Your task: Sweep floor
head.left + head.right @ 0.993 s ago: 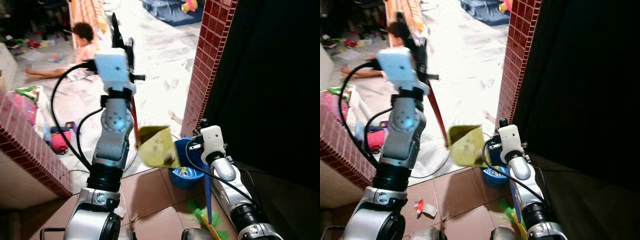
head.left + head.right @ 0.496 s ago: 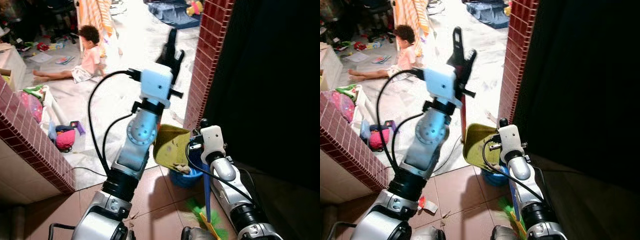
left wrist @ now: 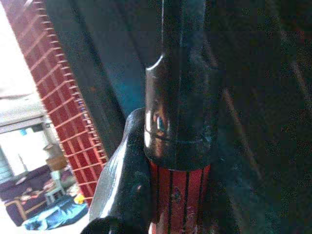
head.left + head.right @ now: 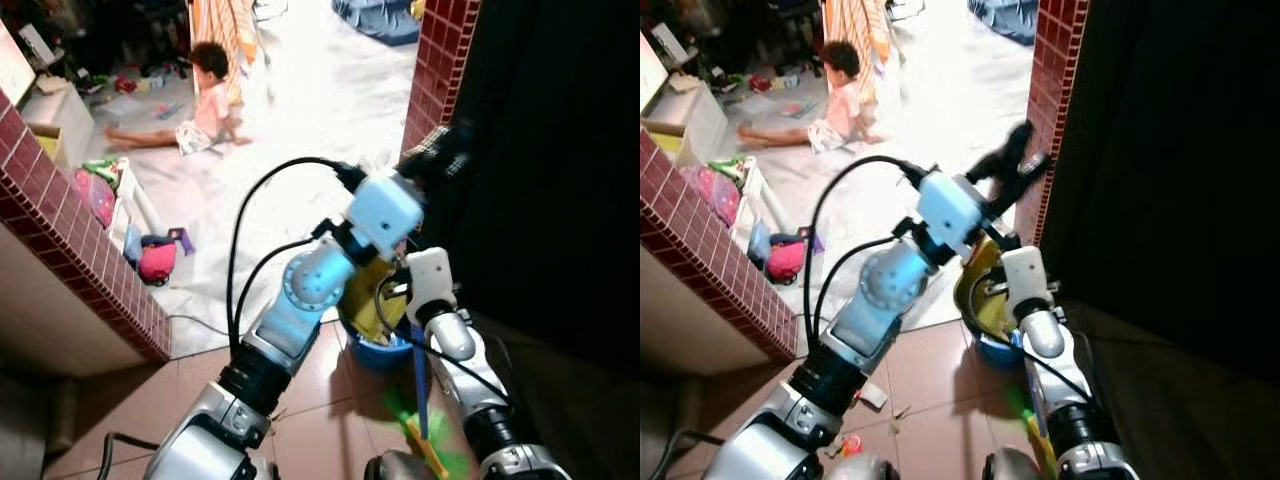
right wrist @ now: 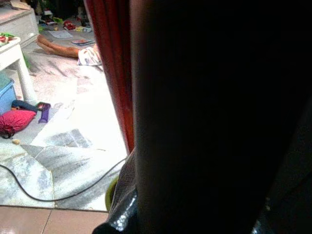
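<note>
- Yellow dustpan (image 4: 371, 297) hangs tipped over the blue bucket (image 4: 380, 350), right beside your brick pillar (image 4: 437, 72).
- Your left gripper (image 4: 1012, 165) is clenched on the dustpan's red handle (image 3: 178, 197).
- Your right gripper (image 4: 418, 330) sits near the top of the blue broom handle (image 4: 419, 392); I cannot tell its jaws' state.
- A child (image 4: 205, 95) sits on the pale floor (image 4: 320, 110) beyond.

No readable text or labels anywhere.

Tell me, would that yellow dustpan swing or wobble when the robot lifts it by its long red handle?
Probably it swings a bit: the dustpan hangs tilted over the blue bucket, far below the left gripper clamped on the red handle. It looks like thin plastic, so likely light. The handle looks stiff and ribbed, so it should not slip much.
</note>
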`<state>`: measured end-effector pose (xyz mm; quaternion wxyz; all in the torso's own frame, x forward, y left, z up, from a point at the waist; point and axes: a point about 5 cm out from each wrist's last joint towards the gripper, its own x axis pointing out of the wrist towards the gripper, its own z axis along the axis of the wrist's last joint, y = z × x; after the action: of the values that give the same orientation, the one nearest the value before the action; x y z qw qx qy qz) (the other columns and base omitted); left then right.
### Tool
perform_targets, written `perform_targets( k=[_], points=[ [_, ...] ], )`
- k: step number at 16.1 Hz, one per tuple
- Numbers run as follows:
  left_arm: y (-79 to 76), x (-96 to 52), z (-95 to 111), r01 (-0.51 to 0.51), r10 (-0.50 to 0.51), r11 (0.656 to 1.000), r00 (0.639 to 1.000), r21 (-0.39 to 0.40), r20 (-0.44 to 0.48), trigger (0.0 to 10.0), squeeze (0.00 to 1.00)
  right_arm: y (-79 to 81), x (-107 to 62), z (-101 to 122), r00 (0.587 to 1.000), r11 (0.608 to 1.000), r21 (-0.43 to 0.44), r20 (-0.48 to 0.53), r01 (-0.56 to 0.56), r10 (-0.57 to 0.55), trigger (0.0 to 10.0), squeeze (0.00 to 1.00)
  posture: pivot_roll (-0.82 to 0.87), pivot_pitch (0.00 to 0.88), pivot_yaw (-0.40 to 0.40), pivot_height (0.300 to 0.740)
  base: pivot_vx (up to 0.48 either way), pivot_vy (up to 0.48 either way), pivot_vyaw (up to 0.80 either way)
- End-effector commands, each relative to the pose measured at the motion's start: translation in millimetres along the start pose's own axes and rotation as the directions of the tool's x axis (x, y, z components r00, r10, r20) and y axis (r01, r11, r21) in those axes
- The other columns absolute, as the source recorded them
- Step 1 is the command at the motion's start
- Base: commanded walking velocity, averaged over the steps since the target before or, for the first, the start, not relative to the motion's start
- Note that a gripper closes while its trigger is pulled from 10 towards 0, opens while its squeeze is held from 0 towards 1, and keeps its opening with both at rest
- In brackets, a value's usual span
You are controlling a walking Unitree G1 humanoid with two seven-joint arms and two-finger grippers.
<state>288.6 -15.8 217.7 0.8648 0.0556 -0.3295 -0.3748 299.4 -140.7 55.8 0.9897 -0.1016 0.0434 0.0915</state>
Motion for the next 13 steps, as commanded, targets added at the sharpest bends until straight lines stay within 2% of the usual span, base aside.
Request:
perform_targets(
  k=[1, 2, 3, 4, 6, 8, 10, 11, 12, 13],
  points=[
    [22.2, 9.0, 16.7, -0.082, 0.079, 0.995, 0.994, 0.048, 0.069, 10.0, 0.00, 0.5, 1.2, 2.0, 1.000, 1.000, -0.009, 0.006, 0.005, -0.005, 10.0, 0.00, -0.02, 0.000, 0.054, 0.740, 0.000, 0.000, 0.00],
    [48.8, 13.7, 24.9, -0.206, 0.202, 0.978, 0.976, 0.041, 0.080, 10.0, 0.00, -0.2, 1.6, 1.3, 1.000, 1.000, -0.017, 0.004, 0.007, -0.006, 10.0, 0.00, -0.02, 0.000, 0.051, 0.740, 0.000, 0.000, 0.00],
    [56.0, 14.5, 27.4, -0.240, 0.237, 0.970, 0.968, 0.031, 0.084, 10.0, 0.00, -0.2, 1.9, 1.6, 1.000, 1.000, -0.019, 0.006, 0.007, -0.007, 10.0, 0.00, -0.02, 0.000, 0.051, 0.740, 0.000, 0.000, 0.00],
    [75.9, 15.6, 34.6, -0.322, 0.318, 0.946, 0.943, 0.027, 0.097, 10.0, 0.00, -0.6, 2.9, 2.0, 1.000, 1.000, -0.023, 0.007, 0.009, -0.008, 10.0, 0.00, -0.02, 0.000, 0.048, 0.740, 0.000, 0.000, 0.00],
    [84.6, 16.0, 38.5, -0.342, 0.337, 0.939, 0.936, 0.029, 0.105, 10.0, 0.00, -0.5, 3.4, 2.5, 1.000, 1.000, -0.023, 0.009, 0.009, -0.008, 10.0, 0.00, -0.02, 0.000, 0.048, 0.740, 0.000, 0.000, 0.00],
    [86.3, 14.7, 36.9, -0.329, 0.324, 0.944, 0.941, 0.033, 0.096, 10.0, 0.00, 1.7, 3.9, 2.4, 1.000, 1.000, -0.023, 0.008, -0.004, 0.004, 10.0, 0.00, -0.01, 0.000, 0.040, 0.740, 0.000, 0.000, 0.00],
    [87.7, 12.4, 34.1, -0.359, 0.357, 0.933, 0.931, 0.023, 0.074, 10.0, 0.00, 2.8, 4.4, 2.7, 1.000, 1.000, -0.023, 0.010, -0.008, 0.008, 10.0, 0.00, -0.01, 0.000, 0.040, 0.740, 0.000, 0.000, 0.00],
    [97.4, 9.5, 35.8, -0.429, 0.427, 0.903, 0.901, 0.023, 0.071, 10.0, 0.00, 1.5, 4.9, 3.0, 1.000, 1.000, -0.022, 0.011, -0.004, 0.004, 10.0, 0.00, -0.01, 0.000, 0.042, 0.740, 0.000, 0.000, 0.00],
    [113.4, 5.8, 40.4, -0.506, 0.502, 0.861, 0.861, 0.045, 0.080, 10.0, 0.00, 1.3, 5.3, 3.0, 1.000, 1.000, -0.023, 0.011, -0.004, 0.004, 10.0, 0.00, -0.01, 0.000, 0.039, 0.740, 0.000, 0.000, 0.00],
    [120.7, 3.7, 43.0, -0.540, 0.535, 0.839, 0.841, 0.063, 0.086, 10.0, 0.00, 1.3, 5.4, 3.1, 1.000, 1.000, -0.024, 0.011, -0.005, 0.005, 10.0, 0.00, -0.01, 0.000, 0.039, 0.740, 0.000, 0.000, 0.00]
  ],
)
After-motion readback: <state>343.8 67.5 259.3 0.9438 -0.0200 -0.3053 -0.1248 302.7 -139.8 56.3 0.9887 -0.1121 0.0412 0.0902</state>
